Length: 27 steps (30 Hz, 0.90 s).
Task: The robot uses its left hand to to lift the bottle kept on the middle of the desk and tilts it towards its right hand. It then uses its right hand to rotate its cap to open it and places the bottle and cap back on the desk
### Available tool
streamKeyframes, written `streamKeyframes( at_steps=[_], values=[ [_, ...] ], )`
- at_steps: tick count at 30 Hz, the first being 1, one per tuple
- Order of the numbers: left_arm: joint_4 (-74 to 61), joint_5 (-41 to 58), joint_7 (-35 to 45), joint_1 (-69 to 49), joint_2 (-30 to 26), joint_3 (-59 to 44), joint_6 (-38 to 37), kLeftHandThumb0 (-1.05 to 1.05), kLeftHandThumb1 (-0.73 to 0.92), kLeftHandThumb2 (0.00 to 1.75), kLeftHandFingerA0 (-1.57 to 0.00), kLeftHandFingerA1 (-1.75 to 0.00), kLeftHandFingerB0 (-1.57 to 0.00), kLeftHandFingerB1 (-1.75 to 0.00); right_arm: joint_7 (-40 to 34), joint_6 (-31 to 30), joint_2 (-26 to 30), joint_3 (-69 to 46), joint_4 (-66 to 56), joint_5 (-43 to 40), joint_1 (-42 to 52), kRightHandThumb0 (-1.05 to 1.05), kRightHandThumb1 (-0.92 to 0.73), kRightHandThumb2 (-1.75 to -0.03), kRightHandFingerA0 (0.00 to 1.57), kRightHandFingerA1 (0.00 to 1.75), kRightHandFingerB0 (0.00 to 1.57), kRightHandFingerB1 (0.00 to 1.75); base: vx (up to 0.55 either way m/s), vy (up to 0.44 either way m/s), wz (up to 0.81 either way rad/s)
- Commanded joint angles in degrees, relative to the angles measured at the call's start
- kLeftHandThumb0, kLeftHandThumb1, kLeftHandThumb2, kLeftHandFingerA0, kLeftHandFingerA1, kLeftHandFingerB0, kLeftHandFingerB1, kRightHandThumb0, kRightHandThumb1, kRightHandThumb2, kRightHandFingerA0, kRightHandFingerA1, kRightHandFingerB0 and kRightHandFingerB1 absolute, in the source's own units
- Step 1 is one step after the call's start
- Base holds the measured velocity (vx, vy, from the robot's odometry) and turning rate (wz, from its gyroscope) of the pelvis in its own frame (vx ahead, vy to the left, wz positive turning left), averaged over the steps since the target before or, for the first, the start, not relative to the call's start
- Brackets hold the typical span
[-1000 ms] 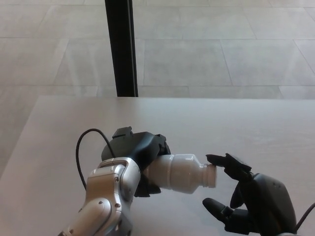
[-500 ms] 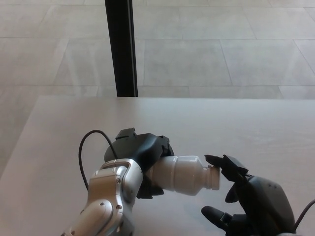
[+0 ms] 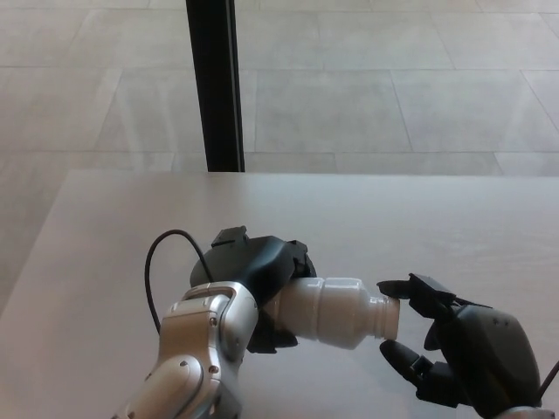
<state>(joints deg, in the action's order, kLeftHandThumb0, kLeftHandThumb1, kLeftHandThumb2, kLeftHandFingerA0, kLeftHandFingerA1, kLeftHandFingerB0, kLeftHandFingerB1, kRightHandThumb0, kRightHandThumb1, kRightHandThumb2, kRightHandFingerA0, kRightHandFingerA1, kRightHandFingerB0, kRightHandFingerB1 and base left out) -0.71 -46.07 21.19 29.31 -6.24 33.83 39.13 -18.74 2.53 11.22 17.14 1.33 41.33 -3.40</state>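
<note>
Head view: left hand point(image 3: 253, 275) was clenched around the base of the white bottle point(image 3: 327, 307), holding it off the desk point(image 3: 419, 218) and tipped nearly flat, neck pointing to 3 o'clock. The bottle sat low and centre in the picture, with the desk surface showing beneath it. Cap point(image 3: 387, 317) was on the neck (same white as the body, so I couldn't read any thread gap). Right hand point(image 3: 463, 353) was at the cap end, at 3 o'clock of the bottle: one fingertip on the cap's upper edge, another just below its lower edge. I'd call that a pinch on the cap, though contact underneath wasn't clear. A black post point(image 3: 215, 83) stood at 12 o'clock beyond the desk's far edge.

Progress, as I judged it: lift done, tilt toward the right hand done, cap grip made or nearly made. Remaining: unscrew the cap, then set bottle and cap down on the desk.
</note>
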Motion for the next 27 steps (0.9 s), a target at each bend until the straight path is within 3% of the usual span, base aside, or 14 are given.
streamKeyframes(
  at_steps=[1, 2, 3, 4, 6, 8, 11, 14, 17, 19, 21, 22, 25, 27],
  values=[
    [-1.0, -0.2, 0.4, -0.7, -0.2, -0.6, 0.9, -0.25, 0.64, 0.77, -0.77, -1.35, -0.72, -0.72, -5.3, 4.1, 1.1, -1.1, 2.4, 0.8, -1.1, -0.47, -0.74, -0.64, 0.81, 1.34, 0.53, 0.61, 0.0, 0.0, 0.0],
    [-1.0, -0.1, 0.5, -0.7, -0.2, -0.7, 0.7, -0.25, 0.64, 0.77, -0.77, -1.35, -0.72, -0.72, -5.5, 4.3, 1.1, -1.1, 2.8, 0.7, -1.2, -0.47, -0.74, -0.64, 0.81, 1.34, 0.53, 0.61, 0.0, 0.0, 0.0],
    [-1.2, -0.2, 0.3, -0.8, -0.6, -0.6, 0.0, -0.33, 0.67, 0.72, -0.79, -1.66, -0.7, -1.07, -5.8, 4.5, 1.1, -1.1, 3.0, 0.8, -1.2, -0.47, -0.73, -0.64, 0.79, 1.42, 0.54, 0.62, 0.0, 0.0, 0.0],
    [-1.6, -0.3, 0.4, -0.8, -0.8, -0.5, 0.0, -0.26, 0.65, 0.79, -0.72, -1.29, -0.66, -0.8, -6.3, 4.8, 1.1, -1.1, 3.4, 0.9, -1.2, -0.47, -0.73, -0.64, 0.8, 1.41, 0.54, 0.63, 0.0, 0.0, 0.0],
    [-1.9, -0.4, 0.7, -0.7, -0.8, -0.6, 0.3, -0.26, 0.64, 0.8, -0.77, -1.32, -0.7, -0.74, -6.5, 4.9, 1.1, -1.1, 3.9, 1.1, -1.3, -0.47, -0.73, -0.64, 0.82, 1.38, 0.54, 0.62, 0.0, 0.0, 0.0],
    [-2.0, 0.1, 1.0, -0.6, -0.4, -1.0, 0.8, -0.24, 0.66, 0.81, -0.78, -1.6, -0.72, -1.15, -6.7, 5.4, 1.2, -1.0, 4.3, 1.0, -1.2, -0.48, -0.73, -0.64, 0.83, 1.37, 0.54, 0.62, 0.0, 0.0, 0.0],
    [-1.8, 0.1, 1.3, -0.3, -0.5, -0.9, 0.7, -0.25, 0.64, 0.8, -0.77, -1.32, -0.72, -0.73, -6.3, 5.6, 0.8, -0.7, 4.4, 0.8, -1.0, -0.48, -0.74, -0.64, 0.79, 1.4, 0.54, 0.61, 0.0, 0.0, 0.0],
    [-1.8, 0.0, 1.2, -0.4, -0.5, -0.9, 0.3, -0.25, 0.66, 0.77, -0.8, -1.12, -0.74, -0.68, -6.3, 5.8, 0.7, -0.5, 4.0, 0.9, -0.9, -0.48, -0.77, -0.63, 0.76, 1.48, 0.54, 0.61, 0.0, 0.0, 0.0],
    [-1.4, 0.1, 0.3, -0.9, -0.1, -0.9, 0.0, -0.24, 0.64, 0.8, -0.81, -1.59, -0.79, -1.23, -8.1, 8.0, 0.7, -0.1, 4.6, 1.1, -1.0, -0.45, -0.81, -0.58, 0.71, 1.64, 0.58, 0.62, 0.0, 0.0, 0.0],
    [-1.1, 0.2, 0.0, -1.0, 0.1, -1.0, -0.2, -0.22, 0.63, 0.85, -0.8, -1.63, -0.8, -1.23, -8.6, 8.8, 0.8, -0.1, 5.0, 1.1, -1.1, -0.45, -0.82, -0.57, 0.72, 1.68, 0.57, 0.64, 0.0, 0.0, 0.0],
    [-0.9, 0.2, 0.7, -0.7, 0.2, -1.0, 0.3, -0.23, 0.65, 0.84, -0.79, -1.46, -0.8, -0.84, -9.8, 9.0, 0.8, -0.1, 5.0, 1.9, -1.2, -0.45, -0.85, -0.58, 0.78, 1.75, 0.61, 0.72, 0.0, 0.0, 0.0],
    [-0.6, 0.2, 0.4, -0.7, 0.5, -1.0, 0.4, -0.23, 0.62, 0.82, -0.78, -1.56, -0.8, -0.97, -10.1, 9.5, 0.9, -0.1, 5.2, 2.0, -1.3, -0.47, -0.81, -0.6, 0.72, 1.75, 0.65, 0.81, 0.0, 0.0, 0.0],
    [-0.7, 0.3, 0.8, -0.7, 0.5, -1.1, 0.6, -0.23, 0.65, 0.79, -0.78, -1.3, -0.76, -0.72, -10.1, 9.4, 1.1, 0.1, 5.1, 2.6, -1.4, -0.48, -0.79, -0.61, 0.82, 1.75, 0.69, 0.87, 0.0, 0.0, 0.0],
    [-0.5, 0.4, 0.5, -0.7, 0.8, -1.1, 0.5, -0.25, 0.63, 0.8, -0.79, -1.52, -0.82, -1.1, -9.9, 9.6, 1.2, 0.1, 5.0, 2.4, -1.4, -0.5, -0.78, -0.62, 0.84, 1.75, 0.7, 0.87, 0.0, 0.0, 0.0]
  ],
)
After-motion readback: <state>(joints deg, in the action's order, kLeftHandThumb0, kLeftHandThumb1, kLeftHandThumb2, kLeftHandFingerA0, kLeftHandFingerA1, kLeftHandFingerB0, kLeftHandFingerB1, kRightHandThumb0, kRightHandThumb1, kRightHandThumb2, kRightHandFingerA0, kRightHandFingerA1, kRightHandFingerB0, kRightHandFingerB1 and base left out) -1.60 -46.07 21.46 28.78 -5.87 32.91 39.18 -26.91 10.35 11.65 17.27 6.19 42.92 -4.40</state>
